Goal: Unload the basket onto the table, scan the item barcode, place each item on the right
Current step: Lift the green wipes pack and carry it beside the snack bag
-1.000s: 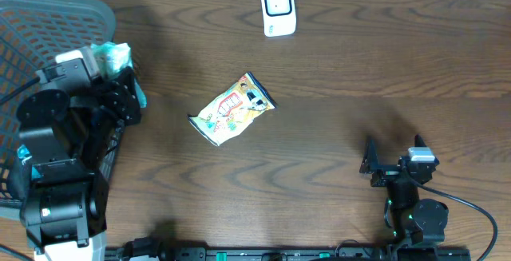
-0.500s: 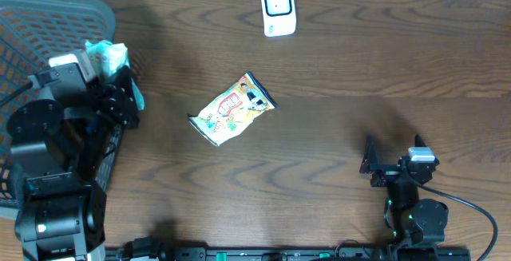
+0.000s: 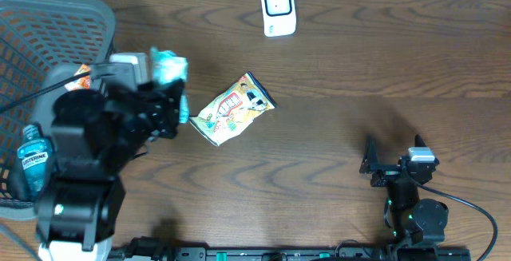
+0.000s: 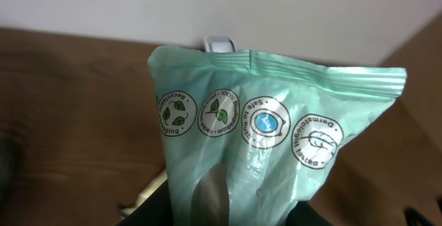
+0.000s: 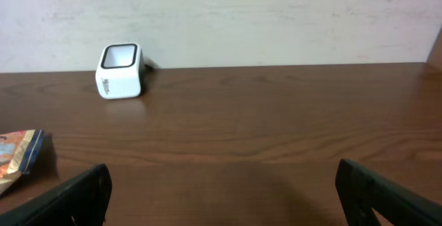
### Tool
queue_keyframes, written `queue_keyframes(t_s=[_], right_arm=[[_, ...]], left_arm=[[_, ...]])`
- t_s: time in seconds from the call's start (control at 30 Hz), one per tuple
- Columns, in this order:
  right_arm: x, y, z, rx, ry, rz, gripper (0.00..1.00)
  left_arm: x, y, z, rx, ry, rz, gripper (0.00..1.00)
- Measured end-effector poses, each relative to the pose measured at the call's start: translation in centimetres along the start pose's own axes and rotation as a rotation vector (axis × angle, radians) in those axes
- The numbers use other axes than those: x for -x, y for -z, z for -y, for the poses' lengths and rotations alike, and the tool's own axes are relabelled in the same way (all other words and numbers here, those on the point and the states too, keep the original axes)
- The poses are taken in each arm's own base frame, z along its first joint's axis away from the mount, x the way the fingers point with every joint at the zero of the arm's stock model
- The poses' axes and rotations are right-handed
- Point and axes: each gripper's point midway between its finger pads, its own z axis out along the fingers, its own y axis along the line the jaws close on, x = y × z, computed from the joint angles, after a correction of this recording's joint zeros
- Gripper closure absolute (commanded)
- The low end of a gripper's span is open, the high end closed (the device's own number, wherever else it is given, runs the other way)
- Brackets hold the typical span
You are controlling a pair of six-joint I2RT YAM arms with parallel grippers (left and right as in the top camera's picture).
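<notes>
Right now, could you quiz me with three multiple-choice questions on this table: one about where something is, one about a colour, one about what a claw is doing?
1. Where on the table is the white scanner? A) far edge, middle B) near left corner C) near right corner
2. What colour is the packet in the left claw? A) red B) black C) pale green
3. How is the right claw? A) shut tight B) open, holding nothing C) shut on the packet
Answers: 1 A, it sits at the top of the overhead view; 2 C, mint plastic fills the left wrist view; 3 B, it gapes wide over bare wood.
</notes>
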Motion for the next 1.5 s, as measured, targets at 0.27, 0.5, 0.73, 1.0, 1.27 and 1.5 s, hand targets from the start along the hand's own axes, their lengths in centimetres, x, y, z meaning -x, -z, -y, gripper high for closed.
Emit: queue_keyframes(t_s=[0.27,0.5,0.73,1.0,1.27,1.5], right_arm=[[0.0,0.0,0.0,0.000,0.000,0.000,0.01],[0.0,0.0,0.0,0.000,0.000,0.000,0.01],[0.0,0.0,0.0,0.000,0.000,0.000,0.01],[0.0,0.0,0.0,0.000,0.000,0.000,0.01],[0.0,0.0,0.0,0.000,0.000,0.000,0.01],[0.0,0.0,0.0,0.000,0.000,0.000,0.01]], left_arm=[[-5.6,-6.9,2.1,-0.022,-0.046,-0.265,0.66],[-11.6,-13.2,1.7,0.055,-0.103,-0.469,0.66],[-17.3,-18.6,5.3,-0.017,-0.194,-0.567,0.66],[-23.2,-21.9,8.7,-0.088,-0.274,-0.639,0.66],[-29.9,-24.0,6.2,-0.031,-0.302,-0.791,0.05],[-29.4,-25.2,6.9,-0.037,-0.294,-0.760,0.03]])
